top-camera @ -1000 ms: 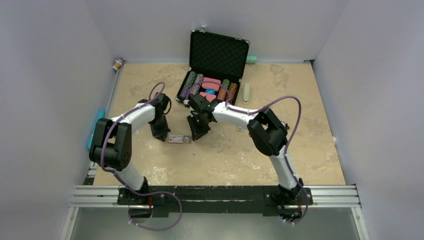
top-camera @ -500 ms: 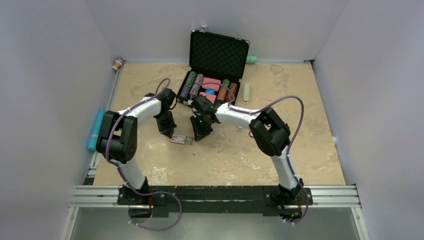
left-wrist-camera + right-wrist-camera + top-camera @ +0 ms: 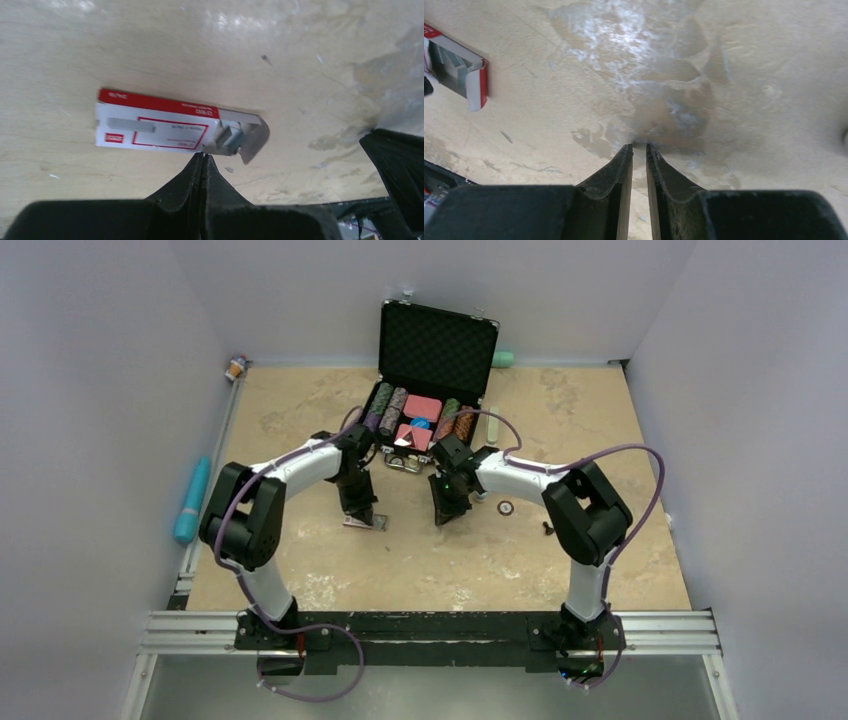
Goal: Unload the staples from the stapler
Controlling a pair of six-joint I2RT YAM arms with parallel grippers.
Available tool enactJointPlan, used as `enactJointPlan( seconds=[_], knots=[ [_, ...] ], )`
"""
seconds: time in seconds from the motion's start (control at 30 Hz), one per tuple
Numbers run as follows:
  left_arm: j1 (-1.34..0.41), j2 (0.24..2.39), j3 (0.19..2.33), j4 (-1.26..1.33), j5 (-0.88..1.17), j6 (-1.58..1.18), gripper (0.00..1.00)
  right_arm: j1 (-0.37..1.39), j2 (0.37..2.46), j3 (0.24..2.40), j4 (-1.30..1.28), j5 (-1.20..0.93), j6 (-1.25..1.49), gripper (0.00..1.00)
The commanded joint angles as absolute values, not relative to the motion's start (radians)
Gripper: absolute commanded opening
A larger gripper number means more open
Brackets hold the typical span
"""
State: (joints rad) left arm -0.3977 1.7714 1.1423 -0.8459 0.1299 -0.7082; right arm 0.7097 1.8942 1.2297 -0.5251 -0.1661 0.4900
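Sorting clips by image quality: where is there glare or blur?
Left wrist: the red-and-white box is fairly sharp, its print unreadable; right wrist: bright glare on the table beyond the right claw; top external: even light, soft shadows.

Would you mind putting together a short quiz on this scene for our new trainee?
1. True or false: the right gripper is clamped on the red-and-white box.
2. The jaws of the left gripper stand: A) wide apart; B) shut together; C) clamped on a pen.
3. In the top view, what stands open at the far side of the table?
Key: 1 false, its jaws are empty over bare table, with the box off to one side; 2 B; 3 the black case.
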Motion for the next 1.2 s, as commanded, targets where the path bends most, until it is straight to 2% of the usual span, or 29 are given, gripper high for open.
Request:
enactJointPlan(
  seconds=[0.0,0.1,0.2,0.23,0.3,0.37,0.4,0.73,1.0,1.17],
  knots=[
    [-0.408,1.695,1.132,-0.836,0.222,-0.751,0.02,0.698,1.841,1.214,-0.496,-0.129,0.49,0.21],
    [-0.378,1.643,1.139,-0.872,0.147,-0.739,0.03,0.698,1.83,1.22,-0.5,-0.13,0.489,0.2],
    [-0.301,1.622,1.127,-0.875,0.156,-0.757,0.06,0.698,1.822,1.226,-0.496,-0.142,0.494,0.2],
    [-0.28,1.617,1.119,-0.864,0.169,-0.762,0.14,0.698,1.819,1.228,-0.494,-0.147,0.494,0.21],
    [-0.258,1.613,1.115,-0.851,0.171,-0.769,0.4,0.699,1.815,1.229,-0.49,-0.154,0.495,0.2],
    [-0.252,1.618,1.126,-0.851,0.163,-0.779,0.54,0.698,1.806,1.228,-0.491,-0.157,0.496,0.21],
    [-0.248,1.626,1.137,-0.856,0.163,-0.787,0.57,0.698,1.8,1.225,-0.49,-0.158,0.496,0.2],
    [-0.173,1.727,1.118,-0.808,0.183,-0.919,0.52,0.699,1.706,1.126,-0.465,-0.16,0.503,0.2],
    [-0.159,1.78,1.115,-0.781,0.155,-0.95,0.39,0.698,1.653,1.074,-0.466,-0.164,0.504,0.2],
    [-0.163,1.788,1.069,-0.748,0.165,-1.005,0.39,0.699,1.629,1.065,-0.48,-0.164,0.499,0.2]
  ],
)
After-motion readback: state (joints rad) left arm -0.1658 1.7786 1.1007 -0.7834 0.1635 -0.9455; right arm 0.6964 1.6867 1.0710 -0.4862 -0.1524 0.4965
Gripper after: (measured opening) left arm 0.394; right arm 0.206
